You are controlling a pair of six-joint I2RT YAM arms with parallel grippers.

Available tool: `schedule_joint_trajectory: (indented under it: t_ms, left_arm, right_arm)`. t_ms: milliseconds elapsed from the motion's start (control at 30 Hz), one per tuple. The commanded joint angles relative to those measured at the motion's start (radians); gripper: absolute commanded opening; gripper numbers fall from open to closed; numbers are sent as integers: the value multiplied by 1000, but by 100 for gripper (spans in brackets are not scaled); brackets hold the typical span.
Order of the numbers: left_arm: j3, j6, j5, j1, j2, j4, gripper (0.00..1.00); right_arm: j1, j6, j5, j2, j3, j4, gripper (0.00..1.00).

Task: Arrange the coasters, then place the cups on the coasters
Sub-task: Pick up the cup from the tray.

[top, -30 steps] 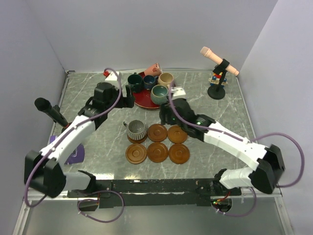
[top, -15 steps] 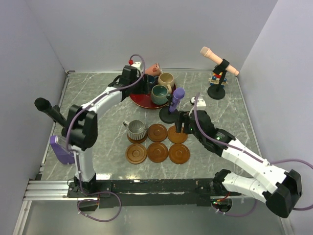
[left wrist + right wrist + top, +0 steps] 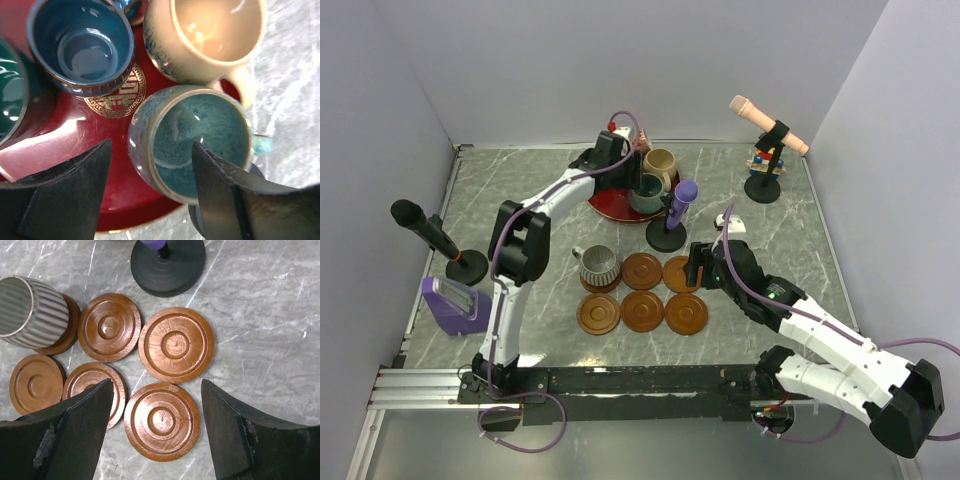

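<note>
Cups: bench [image 3: 780,215] carries the red plate [image 3: 75,140] at its rear with the teal, beige, dark blue and dark green ones on it; coasters [image 3: 176,346] lie mid-bench in a two-by-three grid, grey ribbed cup [image 3: 30,312] on the rear-left one; left hand [image 3: 151,146] is released over the plate, straddling one side wall of the teal cup [image 3: 200,135], no grip visible; cup sits directly below, handle pointing sideways away; right hand [image 3: 156,382] hangs spread, empty, over the grid; left arm nearer.

glossy ceramic cups [image 3: 195,145], wooden coasters [image 3: 176,345]
</note>
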Motion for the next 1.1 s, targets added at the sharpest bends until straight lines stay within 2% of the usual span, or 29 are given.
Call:
schedule_joint_trajectory:
  t_ms: [0, 67, 100, 167, 200, 300, 467, 767, 1067]
  left_arm:
    - [80, 25, -56, -16, 47, -44, 68]
    - [95, 51, -88, -30, 61, -55, 63]
    - [105, 61, -102, -34, 70, -61, 55]
    - [114, 70, -125, -41, 79, -78, 29]
    - [115, 67, -143, -44, 78, -84, 20]
    - [79, 61, -174, -48, 52, -69, 2]
    - [13, 39, -220, -48, -11, -29, 1]
    - [-154, -62, -330, -48, -217, 91, 1]
    - [-478, -191, -485, -54, -514, 261, 1]
  right_arm:
    - [-5, 15, -12, -36, -18, 9, 77]
    - [-7, 18, -12, -40, -21, 8, 77]
    - [-5, 21, -12, -45, -27, 8, 77]
    - [-5, 23, -13, -48, -35, 9, 77]
    - [-5, 24, -13, -47, -35, 11, 77]
    - [-5, 29, -15, -40, -40, 11, 77]
    - [-5, 26, -15, -36, -34, 12, 77]
    - [-5, 49, 16, -36, 0, -21, 77]
    - [-4, 136, -27, -48, 104, -46, 79]
